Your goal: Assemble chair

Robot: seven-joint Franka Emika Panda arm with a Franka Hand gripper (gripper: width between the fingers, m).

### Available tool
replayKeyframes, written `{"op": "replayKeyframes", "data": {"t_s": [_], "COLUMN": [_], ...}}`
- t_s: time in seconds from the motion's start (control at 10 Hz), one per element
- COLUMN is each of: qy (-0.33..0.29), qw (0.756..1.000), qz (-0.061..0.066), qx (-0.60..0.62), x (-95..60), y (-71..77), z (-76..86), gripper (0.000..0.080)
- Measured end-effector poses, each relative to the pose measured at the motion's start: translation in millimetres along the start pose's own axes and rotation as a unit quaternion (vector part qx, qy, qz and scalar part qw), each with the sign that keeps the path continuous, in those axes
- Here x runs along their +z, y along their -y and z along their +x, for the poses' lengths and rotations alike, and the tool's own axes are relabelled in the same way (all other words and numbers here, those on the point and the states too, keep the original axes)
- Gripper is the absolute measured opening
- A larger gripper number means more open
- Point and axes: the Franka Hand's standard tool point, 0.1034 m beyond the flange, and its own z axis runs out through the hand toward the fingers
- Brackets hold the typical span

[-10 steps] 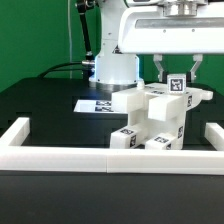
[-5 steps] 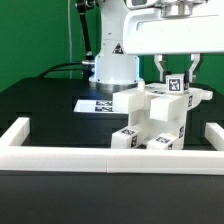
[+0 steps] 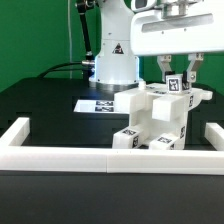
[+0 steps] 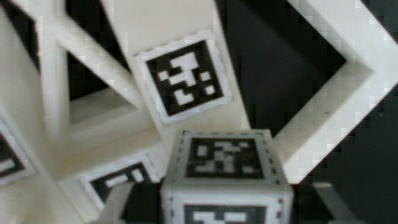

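Note:
The partly built white chair (image 3: pixel 150 118) stands near the front rail, right of centre in the exterior view, with tagged blocky parts stacked in steps. At its top right sits a white tagged block (image 3: pixel 178 88). My gripper (image 3: pixel 178 77) hangs straight down over this block, one finger on each side, shut on it. In the wrist view the same block (image 4: pixel 222 165) fills the space inside the gripper (image 4: pixel 222 208), with grey fingers (image 4: pixel 128 205) flanking it. Behind the block, white bars and a tagged panel (image 4: pixel 187 78) of the chair show.
A long white border rail (image 3: pixel 110 160) runs along the table's front, with raised ends at both sides. The marker board (image 3: pixel 95 104) lies flat on the black table behind the chair. The arm's white base (image 3: pixel 115 68) stands at the back.
The gripper's hand has stayed at the same height over the block. The chair parts have turned and shifted slightly to the right.

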Motion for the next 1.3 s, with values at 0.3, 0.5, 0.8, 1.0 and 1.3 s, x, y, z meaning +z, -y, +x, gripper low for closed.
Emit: {"op": "replayKeyframes", "data": {"t_s": [0.3, 0.5, 0.8, 1.0, 1.3], "qy": [0.003, 0.005, 0.010, 0.011, 0.010], "qw": [0.996, 0.992, 0.974, 0.967, 0.987], "qz": [0.002, 0.004, 0.005, 0.006, 0.008], "qx": [0.086, 0.127, 0.226, 0.253, 0.161], "x": [0.1, 0.1, 0.1, 0.2, -0.6], "y": [0.9, 1.5, 2.7, 3.2, 3.7], "z": [-1.8, -2.8, -4.9, -5.8, -3.7], "gripper": [0.0288, 0.0288, 0.0288, 0.0354, 0.0580]}}
